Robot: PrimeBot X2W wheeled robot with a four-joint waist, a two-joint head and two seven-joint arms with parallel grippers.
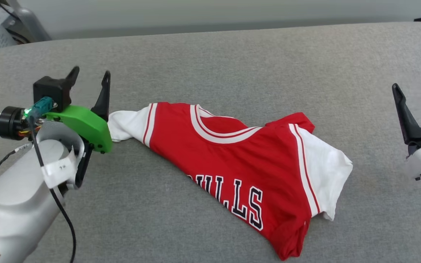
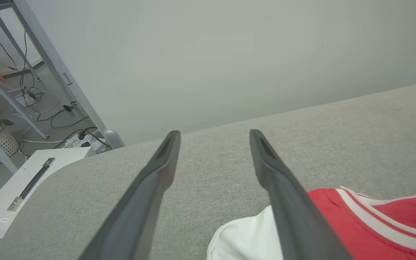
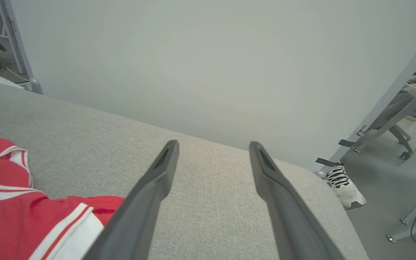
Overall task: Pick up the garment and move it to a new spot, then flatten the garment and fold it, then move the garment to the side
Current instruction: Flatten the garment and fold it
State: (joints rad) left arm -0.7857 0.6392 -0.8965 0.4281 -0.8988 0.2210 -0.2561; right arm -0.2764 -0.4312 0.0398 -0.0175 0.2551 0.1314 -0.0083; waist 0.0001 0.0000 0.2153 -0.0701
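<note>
The red jersey-style T-shirt with white sleeves (image 1: pixel 239 157) was folded along its near-left edge, so the 1st letter of its black lettering was mostly tucked under and only 4 letters, "ULLS", could be read. The green plastic mount (image 1: pixel 86 126) of the left gripper (image 1: pixel 90 72) covered the left sleeve's tip. The right gripper (image 1: pixel 413 82) was cut off by the picture's right edge. Writing on the white paper label (image 1: pixel 59 170) was too small to read. A white-and-black sneaker (image 3: pixel 341 182) showed, the leg above it hidden behind a grey metal post (image 3: pixel 374 115).
</note>
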